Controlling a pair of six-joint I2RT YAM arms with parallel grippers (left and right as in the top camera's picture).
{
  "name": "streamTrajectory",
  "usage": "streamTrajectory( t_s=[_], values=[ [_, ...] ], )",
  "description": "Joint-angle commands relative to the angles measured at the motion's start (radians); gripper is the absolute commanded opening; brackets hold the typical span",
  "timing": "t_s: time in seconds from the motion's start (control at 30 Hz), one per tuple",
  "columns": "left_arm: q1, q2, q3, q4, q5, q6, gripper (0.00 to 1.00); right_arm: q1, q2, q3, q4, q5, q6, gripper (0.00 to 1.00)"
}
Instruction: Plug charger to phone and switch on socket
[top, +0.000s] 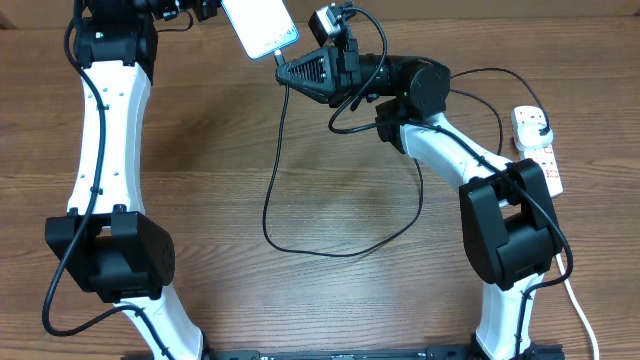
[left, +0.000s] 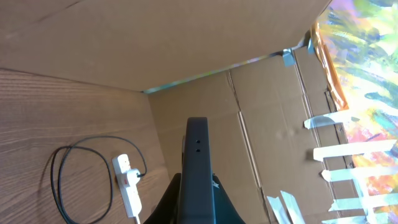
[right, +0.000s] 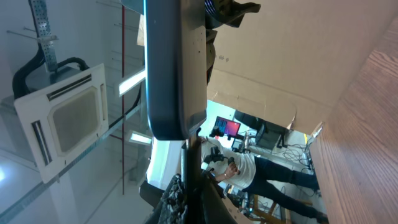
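This looks like a robotics lab inside an office-type room. 2 robot arms (top: 105, 130) stand at a wooden table (top: 300, 150) closed in by taped cardboard walls (left: 249, 124). Beyond are a ceiling air-conditioning unit (right: 62, 115) and a person (right: 249, 165) near a lit monitor (right: 227, 127).

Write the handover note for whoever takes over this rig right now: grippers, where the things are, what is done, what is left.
Left gripper: shut on the phone, held in the air at the far edge of the table, screen lit.
Right gripper: shut on the charger at its connector end, at the phone's short edge.
The socket lies on the table at the right, with the charger's white plug in its far outlet.
Done: plug in the socket, connector brought to the phone.
Left: confirm the connector is fully seated, which cannot be told from here, then switch on the socket. Its switch state is unreadable.
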Motion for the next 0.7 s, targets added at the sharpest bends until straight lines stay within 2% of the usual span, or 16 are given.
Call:
streamTrajectory(
  t_s=[0.0,0.67],
  values=[
    [-0.026,-0.024,0.016,0.007,0.051,-0.008,0.04,0.003,-0.003,0.009,-0.002,0.066,0.139,0.04],
    [-0.026,-0.024,0.016,0.008,0.08,-0.007,0.04,0.003,-0.003,0.009,-0.039,0.066,0.139,0.04]
  ],
)
